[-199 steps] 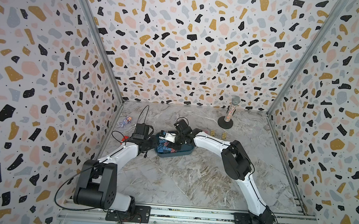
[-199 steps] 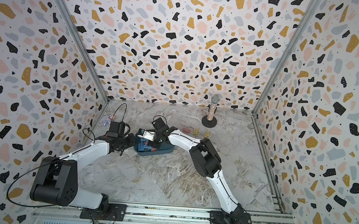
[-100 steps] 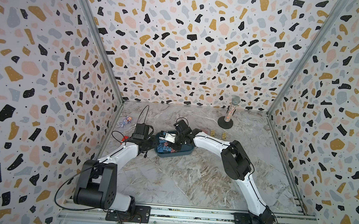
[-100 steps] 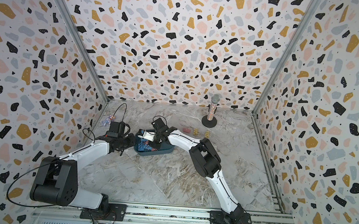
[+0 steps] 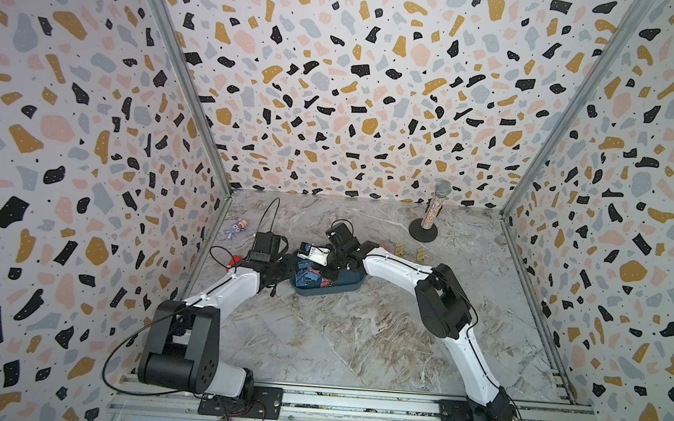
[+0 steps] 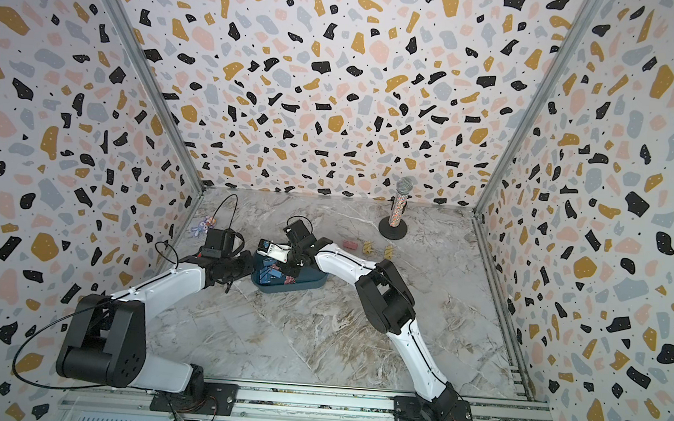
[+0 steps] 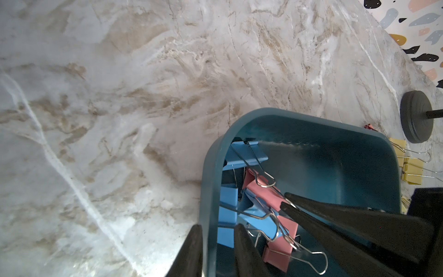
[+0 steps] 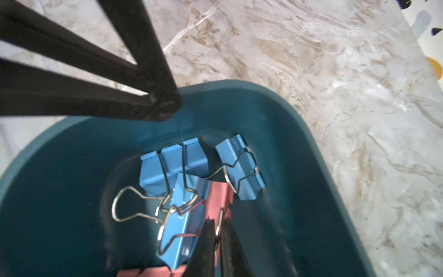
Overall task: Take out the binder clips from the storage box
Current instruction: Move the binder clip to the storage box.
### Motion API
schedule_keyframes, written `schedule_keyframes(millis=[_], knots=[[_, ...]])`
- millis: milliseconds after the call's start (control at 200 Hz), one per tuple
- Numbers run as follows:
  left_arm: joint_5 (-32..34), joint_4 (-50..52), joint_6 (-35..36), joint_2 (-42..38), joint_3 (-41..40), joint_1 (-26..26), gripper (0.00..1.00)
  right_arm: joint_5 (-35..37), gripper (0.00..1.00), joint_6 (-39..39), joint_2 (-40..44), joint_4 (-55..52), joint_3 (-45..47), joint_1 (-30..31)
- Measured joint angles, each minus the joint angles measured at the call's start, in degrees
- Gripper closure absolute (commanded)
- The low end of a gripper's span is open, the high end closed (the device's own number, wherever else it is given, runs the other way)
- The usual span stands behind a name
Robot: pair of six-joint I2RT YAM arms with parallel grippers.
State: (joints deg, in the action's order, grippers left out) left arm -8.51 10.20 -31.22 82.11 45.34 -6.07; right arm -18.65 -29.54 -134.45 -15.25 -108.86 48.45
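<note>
High top views face down; close wrist views apparently share the storage box (image 7: 335, 167).

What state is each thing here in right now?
box: on the table, clips inside.
blue clips: piled in the box.
pink clip: in the box, wire handle pinched.
yellow clips: lying out on the table.
left gripper: part open at the box rim.
right gripper: closed on the pink clip's handle.
microphone: standing upright.

A lab robot cell is indicated: a marble-patterned worktop (image 5: 358, 336) is enclosed by terrazzo-printed panels (image 5: 358, 77), and two arms (image 5: 235, 285) are bolted to an aluminium rail (image 5: 353, 402).
</note>
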Motion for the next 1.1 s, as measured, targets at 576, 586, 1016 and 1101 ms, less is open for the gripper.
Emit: schedule_keyframes(millis=[576,586,1016,1101], knots=[[0.0,0.0,0.0,0.0,0.0,0.0,0.73,4.8,0.99,-1.4,2.6,2.5,4.1,-0.6],[0.0,0.0,0.0,0.0,0.0,0.0,0.73,4.8,0.99,-1.4,2.8,2.5,4.3,-0.7],[0.0,0.0,-0.1,0.0,-0.7,0.0,0.73,5.2,0.99,-1.6,5.2,3.3,6.8,-2.6],[0.0,0.0,-0.1,0.0,-0.7,0.0,0.73,5.2,0.98,-1.6,5.2,3.5,7.2,-2.6]])
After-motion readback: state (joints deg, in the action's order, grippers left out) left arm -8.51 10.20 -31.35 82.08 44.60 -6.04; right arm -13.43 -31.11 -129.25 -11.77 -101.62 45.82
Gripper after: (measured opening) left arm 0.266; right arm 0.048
